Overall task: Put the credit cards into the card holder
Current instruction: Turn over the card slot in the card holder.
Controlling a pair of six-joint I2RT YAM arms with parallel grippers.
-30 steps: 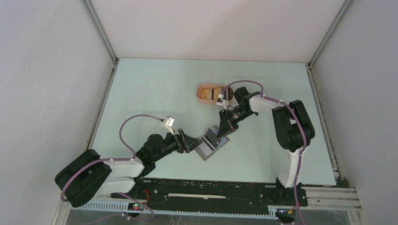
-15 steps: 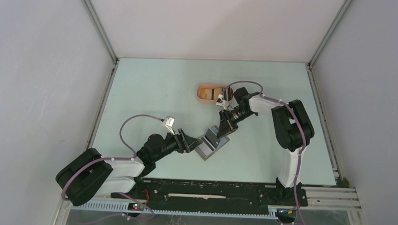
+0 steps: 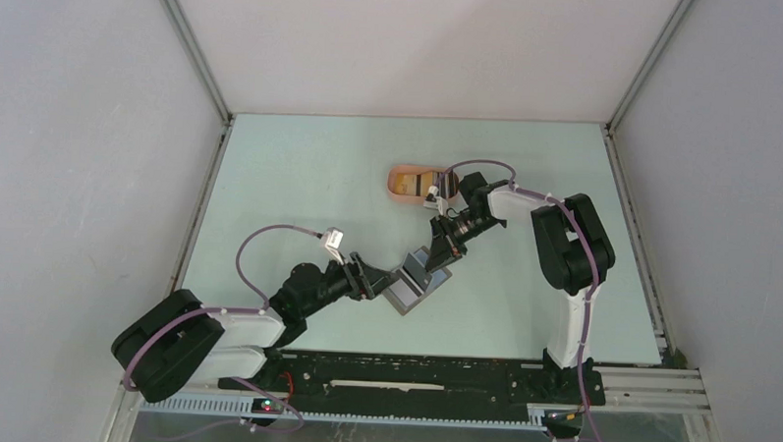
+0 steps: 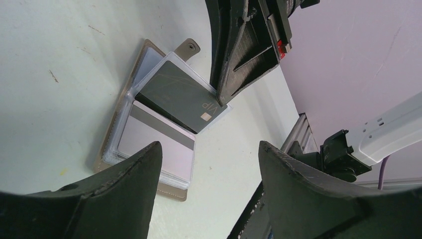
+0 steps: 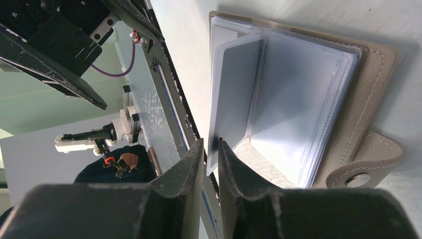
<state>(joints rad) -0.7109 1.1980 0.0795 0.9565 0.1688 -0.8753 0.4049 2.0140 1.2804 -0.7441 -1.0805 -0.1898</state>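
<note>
The card holder (image 3: 417, 283) lies open on the table, with clear sleeves (image 5: 298, 104) fanned over its tan cover (image 4: 119, 124) and the snap tab (image 5: 359, 180) at one side. My right gripper (image 5: 212, 144) is shut on the edge of a clear sleeve holding a black credit card (image 4: 181, 97) marked VIP. The whole card sits inside the sleeve. A pale card with a dark stripe (image 4: 159, 144) lies in a sleeve below it. My left gripper (image 4: 209, 147) stands open just beside the holder's near corner, holding nothing.
A salmon-pink oval tray (image 3: 399, 172) with an orange-yellow card (image 3: 405, 187) in it sits behind the right gripper (image 3: 436, 252). The left gripper (image 3: 381, 280) lies low at the holder's left. Grey walls close in the table on three sides.
The right arm has shifted very slightly to the left. The left arm and the card holder stay where they were.
</note>
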